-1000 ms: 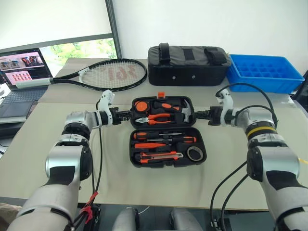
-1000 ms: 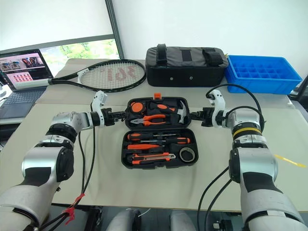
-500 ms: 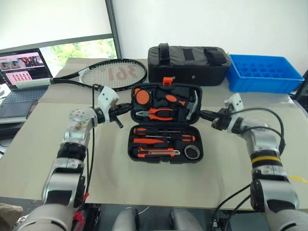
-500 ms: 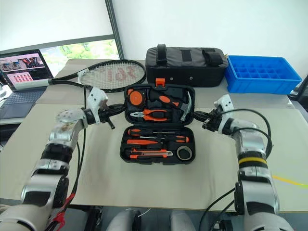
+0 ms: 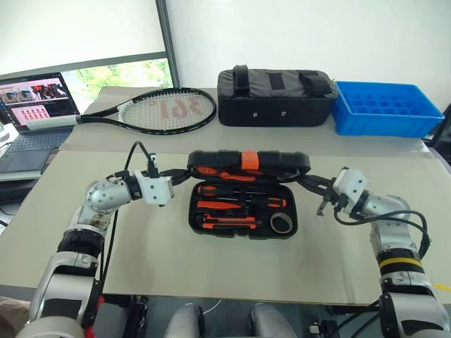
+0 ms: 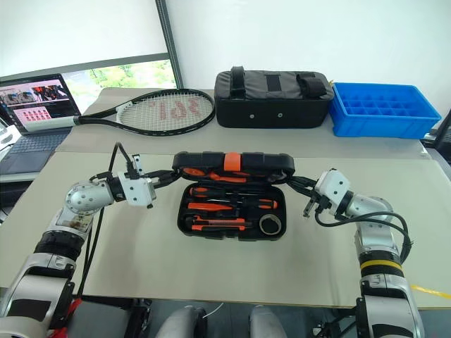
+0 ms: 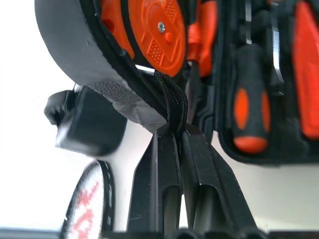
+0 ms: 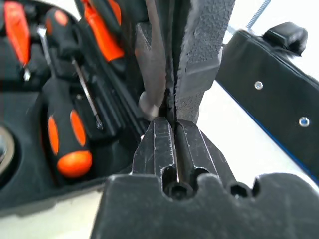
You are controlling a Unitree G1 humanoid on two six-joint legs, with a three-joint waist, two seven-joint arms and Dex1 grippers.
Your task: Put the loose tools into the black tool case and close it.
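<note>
Table [image 5: 232,264]: a pale top is carrying everything, with the case lying at its middle.
Bag [image 5: 275,96]: a black fabric bag with straps is sitting at the far edge, well behind the case.
Racket [image 5: 151,111]: lying to the left of the bag, its head pointing toward the bag.
Crate [image 5: 387,107]: a blue crate is sitting just right of the bag.
Laptop [image 5: 32,113]: standing open at the far left.
Case [image 5: 243,218]: the black case is standing half shut, its lid [image 5: 248,162] tilting forward over the base, the orange latch [image 5: 248,160] facing the robot.
Tools: orange-and-black screwdrivers [image 5: 236,205] and a knife [image 5: 229,220] are lying in the base slots, with a dark tape roll [image 5: 282,222] at the right end; more orange tools are riding inside the lid.
Left gripper [image 7: 175,130]: its two fingers [image 7: 154,169] are pinching the lid's left edge, nearly together on the thin rim.
Right gripper [image 8: 172,122]: its fingers [image 8: 197,149] are pinching the lid's right edge in the same way, close together on the rim.
</note>
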